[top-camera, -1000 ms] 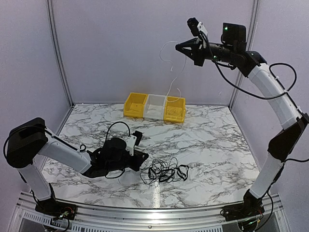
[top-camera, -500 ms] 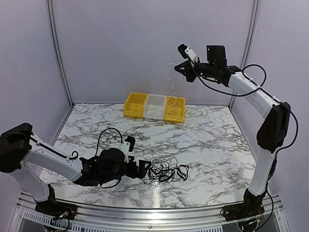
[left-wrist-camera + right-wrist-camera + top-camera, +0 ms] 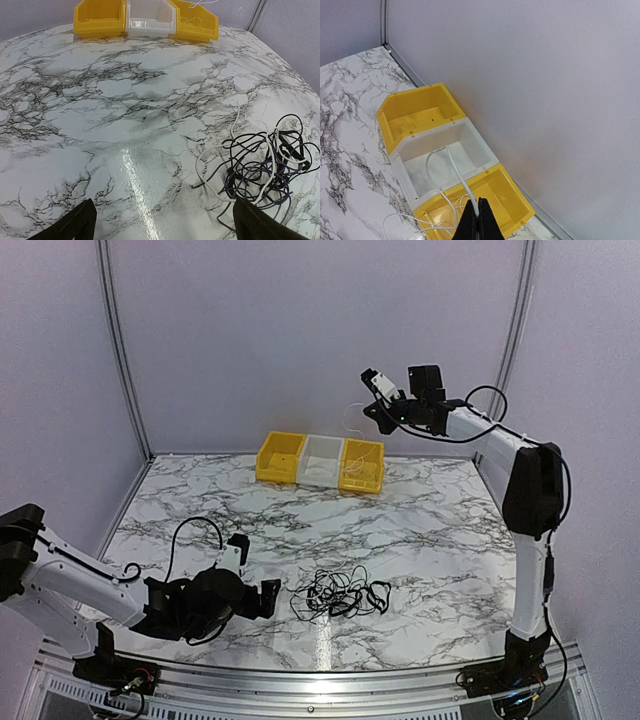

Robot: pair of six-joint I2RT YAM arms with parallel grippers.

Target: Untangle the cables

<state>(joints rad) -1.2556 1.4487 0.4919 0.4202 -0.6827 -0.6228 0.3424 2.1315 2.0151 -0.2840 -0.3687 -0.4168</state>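
Cables (image 3: 338, 595) tangled, white cable (image 3: 461, 176) hanging above the bins, pinched by right gripper (image 3: 476, 207), left gripper (image 3: 162, 221) splayed.

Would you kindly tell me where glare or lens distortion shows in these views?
Top external: the posts look slightly bowed; glare marks the table between the cables and the near edge. Left wrist: a glare streak on the table left of them. Right wrist: evenly lit, sharp, no glare.

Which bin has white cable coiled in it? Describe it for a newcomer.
At the table's far edge is a row of bins. It's the right-end yellow bin, under the right claw; the other yellow one, at the left end, is empty.
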